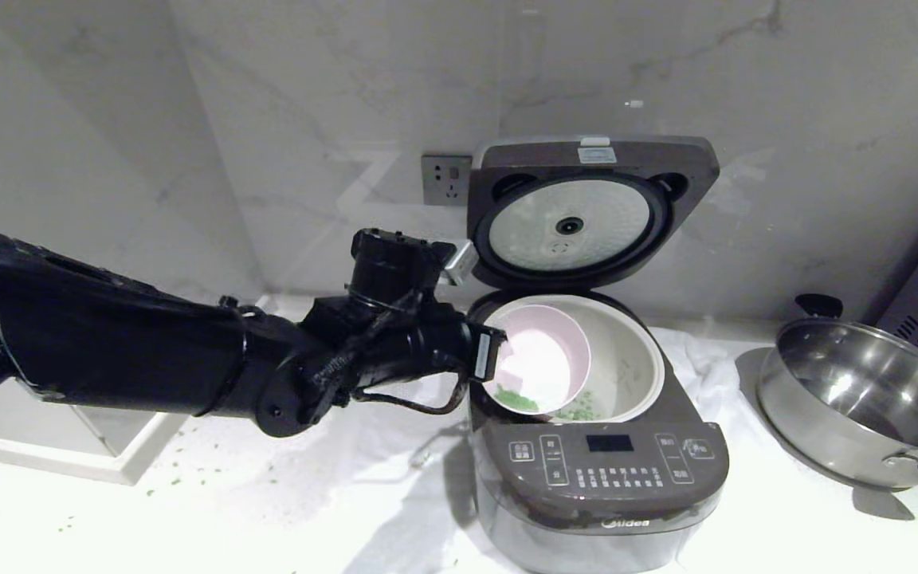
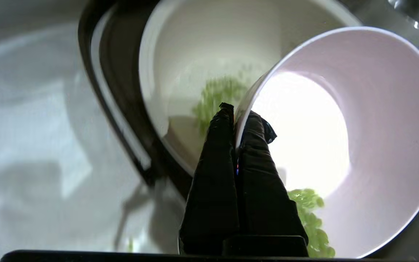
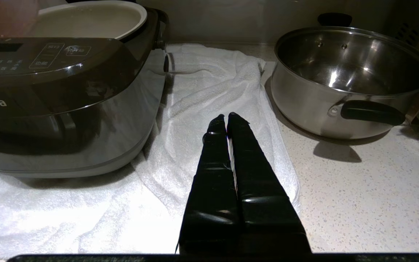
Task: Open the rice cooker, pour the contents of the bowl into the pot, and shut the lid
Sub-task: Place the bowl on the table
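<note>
The dark brown rice cooker (image 1: 598, 478) stands with its lid (image 1: 586, 207) raised against the wall, white inner plate facing me. My left gripper (image 1: 499, 351) is shut on the rim of the pale pink bowl (image 1: 543, 359), one finger inside and one outside. The bowl is tipped steeply over the white inner pot (image 1: 634, 359). Green contents (image 1: 516, 400) cling at the bowl's low edge, and more green pieces (image 1: 578, 412) lie in the pot. The left wrist view shows the gripper (image 2: 236, 112) pinching the bowl (image 2: 376, 109), with green bits (image 2: 311, 214) inside. My right gripper (image 3: 227, 118) hangs shut and empty above the towel.
A shiny steel pan (image 1: 857, 406) sits right of the cooker. A white towel (image 3: 202, 91) lies under and beside the cooker. A wall socket (image 1: 446, 180) is behind the left arm. A white tray edge (image 1: 68, 454) and scattered green bits (image 1: 176, 481) are at the left.
</note>
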Robot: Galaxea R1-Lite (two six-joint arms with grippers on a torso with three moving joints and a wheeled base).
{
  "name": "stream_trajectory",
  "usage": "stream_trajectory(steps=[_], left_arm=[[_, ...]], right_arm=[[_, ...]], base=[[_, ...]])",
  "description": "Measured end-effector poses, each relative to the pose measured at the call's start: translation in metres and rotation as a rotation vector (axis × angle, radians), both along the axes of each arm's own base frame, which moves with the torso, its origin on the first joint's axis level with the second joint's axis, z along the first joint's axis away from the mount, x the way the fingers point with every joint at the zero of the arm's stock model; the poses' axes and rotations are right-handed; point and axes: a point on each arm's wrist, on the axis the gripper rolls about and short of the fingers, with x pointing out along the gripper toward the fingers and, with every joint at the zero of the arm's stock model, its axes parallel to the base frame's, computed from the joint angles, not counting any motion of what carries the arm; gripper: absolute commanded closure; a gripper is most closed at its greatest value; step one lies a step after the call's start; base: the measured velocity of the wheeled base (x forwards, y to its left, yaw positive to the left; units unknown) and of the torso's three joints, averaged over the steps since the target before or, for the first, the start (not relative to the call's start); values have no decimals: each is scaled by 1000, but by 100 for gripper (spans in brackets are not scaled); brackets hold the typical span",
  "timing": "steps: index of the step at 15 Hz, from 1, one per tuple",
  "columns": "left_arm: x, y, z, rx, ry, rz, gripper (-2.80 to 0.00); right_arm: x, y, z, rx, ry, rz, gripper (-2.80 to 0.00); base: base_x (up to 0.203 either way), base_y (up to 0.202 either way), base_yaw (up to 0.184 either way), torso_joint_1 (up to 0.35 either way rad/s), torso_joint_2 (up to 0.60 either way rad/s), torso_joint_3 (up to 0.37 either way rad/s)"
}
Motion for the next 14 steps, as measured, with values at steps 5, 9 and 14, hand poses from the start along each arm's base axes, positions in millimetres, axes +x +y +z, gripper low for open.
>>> stream_trajectory(steps=[5,9,14], left_arm=[[0,19,30,45,63,40,0],[14,41,50,44,50,120,0],[38,86,59,100,1,411,0]], right_arm=[[0,0,0,0,-1,0,0],[0,0,0,0,-1,0,0],[0,0,0,0,0,0,0]], base=[[0,0,0,0,0,0],[0,0,0,0,0,0],[0,0,0,0,0,0]])
